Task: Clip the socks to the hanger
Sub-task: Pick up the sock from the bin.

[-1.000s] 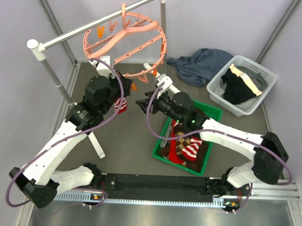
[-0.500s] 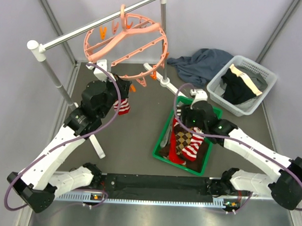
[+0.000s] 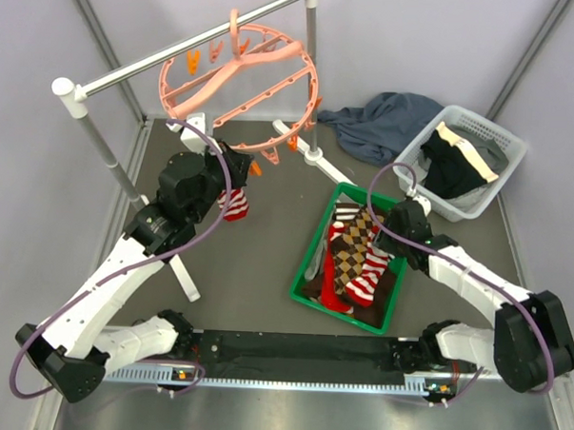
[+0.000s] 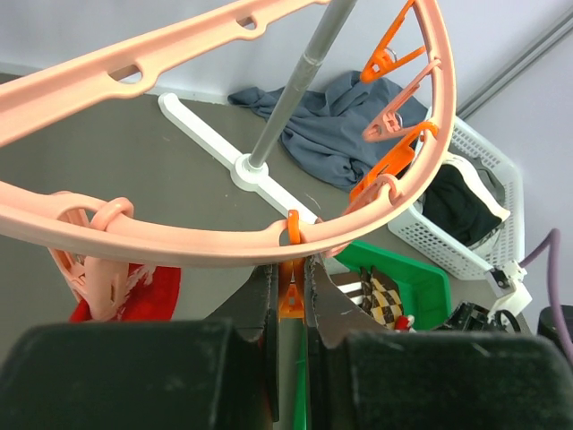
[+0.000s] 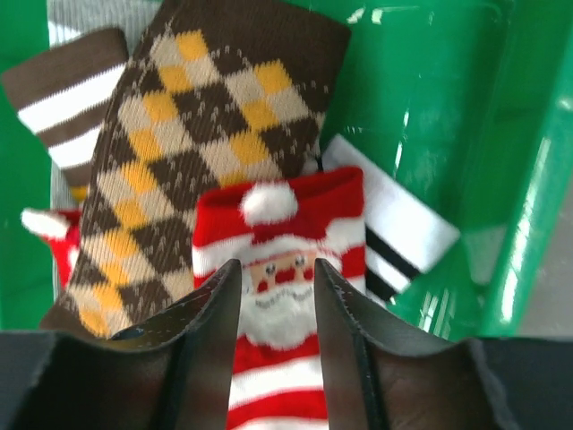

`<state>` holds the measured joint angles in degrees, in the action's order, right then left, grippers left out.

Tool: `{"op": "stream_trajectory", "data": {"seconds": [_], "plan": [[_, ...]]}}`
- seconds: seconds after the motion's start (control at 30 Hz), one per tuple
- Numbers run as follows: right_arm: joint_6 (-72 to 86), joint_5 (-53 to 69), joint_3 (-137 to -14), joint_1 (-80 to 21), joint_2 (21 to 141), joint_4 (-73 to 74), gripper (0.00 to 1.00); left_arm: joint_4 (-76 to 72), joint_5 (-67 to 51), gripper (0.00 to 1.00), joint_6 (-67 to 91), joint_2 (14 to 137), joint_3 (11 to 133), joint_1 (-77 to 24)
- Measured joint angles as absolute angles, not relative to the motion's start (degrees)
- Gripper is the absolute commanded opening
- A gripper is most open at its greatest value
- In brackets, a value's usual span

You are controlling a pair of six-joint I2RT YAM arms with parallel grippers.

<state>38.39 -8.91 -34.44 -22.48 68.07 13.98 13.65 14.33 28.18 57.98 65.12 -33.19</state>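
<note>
Now my left gripper (image 4: 291,279) is pinched tight on an orange clip (image 4: 292,303) under the hanger (image 4: 206,240) ring. My right gripper (image 5: 277,279), fingers apart, hovers over a Santa sock (image 5: 279,210) w/ more socks (image 3: 357,256) in the green tray (image 5: 501,134), well away from the hanger.

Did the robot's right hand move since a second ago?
Yes. The right gripper swung to the right, away from the hanger, and is now over the socks in the green tray.
</note>
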Motion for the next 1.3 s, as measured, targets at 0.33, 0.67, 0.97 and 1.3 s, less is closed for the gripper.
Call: {"op": "stream_trajectory", "data": {"seconds": [0.33, 0.67, 0.97, 1.3], "plan": [[39.09, -5.87, -32.95, -20.78, 75.20, 3.88, 0.37, 13.63, 13.52, 0.04, 28.62, 59.42, 65.12, -33.15], [36.99, -4.05, -31.53, -19.99, 75.75, -0.36, 0.00, 13.56, 12.80, 0.04, 29.45, 59.64, 65.12, -33.15], [31.27, -5.87, -32.10, -19.97, 68.69, 6.79, 0.00, 13.54, 12.19, 0.04, 30.37, 59.66, 65.14, -33.15], [19.88, -7.07, -38.41, -26.96, 55.57, 13.26, 0.00, 13.74, 11.25, 0.04, 31.53, 59.68, 65.73, -33.15]]}}
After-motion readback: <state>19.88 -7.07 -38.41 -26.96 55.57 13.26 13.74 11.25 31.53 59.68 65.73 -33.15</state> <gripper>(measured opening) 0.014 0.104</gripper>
